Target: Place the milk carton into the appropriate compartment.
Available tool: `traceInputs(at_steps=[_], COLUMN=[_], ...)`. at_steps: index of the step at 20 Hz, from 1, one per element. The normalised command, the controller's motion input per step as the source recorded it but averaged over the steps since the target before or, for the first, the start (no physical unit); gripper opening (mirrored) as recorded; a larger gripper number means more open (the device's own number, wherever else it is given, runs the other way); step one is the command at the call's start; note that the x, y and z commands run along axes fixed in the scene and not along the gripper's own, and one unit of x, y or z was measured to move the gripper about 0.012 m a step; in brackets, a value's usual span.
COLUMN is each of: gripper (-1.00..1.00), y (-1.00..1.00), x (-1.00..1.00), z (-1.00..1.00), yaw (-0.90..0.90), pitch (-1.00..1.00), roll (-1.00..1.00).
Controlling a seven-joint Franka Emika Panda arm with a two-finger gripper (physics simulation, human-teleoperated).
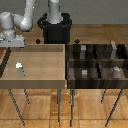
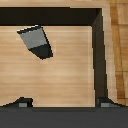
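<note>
1. Here, the gripper (image 1: 11,44) hovers at the exterior view's left, above the light wooden tray (image 1: 45,80); its fingers (image 2: 22,103) stand spread apart, holding nothing.
2. Well below it, the milk carton (image 1: 19,68) stands upright on the tray floor; it looks light and rigid, best pinched across its flat grey sides below the peak.
3. Rightward, the dark divided bin (image 1: 98,62) awaits.

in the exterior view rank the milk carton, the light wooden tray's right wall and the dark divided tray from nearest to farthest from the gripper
1. Milk carton: standing in the light wooden tray, below the gripper at the exterior view's left.
2. The light wooden tray's right wall: mid-picture, past the carton.
3. Dark divided tray: at the exterior view's right, farthest.
</note>
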Motion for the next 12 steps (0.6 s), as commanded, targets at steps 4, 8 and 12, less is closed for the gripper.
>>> traceInputs(at_steps=[4,8,12], gripper=[1.00,1.00,1.00], y=[0.00,0.00,0.00], x=[0.25,0.00,0.50], z=[0.00,0.00,0.00], yaw=[0.30,0.98,0.22], pitch=[0.00,0.00,0.00], roll=[0.00,0.00,0.00])
